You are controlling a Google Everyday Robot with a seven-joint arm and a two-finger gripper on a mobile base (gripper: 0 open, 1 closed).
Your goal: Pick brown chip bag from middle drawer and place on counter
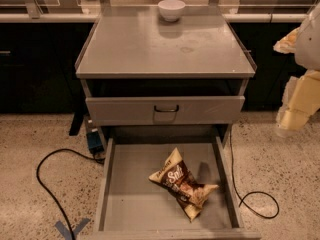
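We're looking down on the grey metal desk (150, 49), and the hand (299, 104) hangs at the far right edge of our view, out past the desk's right side and about level with the closed drawer front (125, 110). It shows as a pale, yellowish shape, and we cannot tell how far open it is or whether it has hold of anything.

Down and to the left of the hand, the middle drawer (135, 189) is pulled right out. There's the brown chip bag (182, 184), lying flat on the drawer floor. It sits slantwise, right of the drawer's middle, with one tan end towards the back and the other towards the front right corner. It is well apart from the hand, lower and to its left.

Up and to the left of the hand, a white bowl (171, 9) stands upright at the back edge of the desk top. On the speckled floor, a black cable (45, 179) loops far off to the hand's left, and another (255, 204) curls just below the hand, beside the drawer's right wall.
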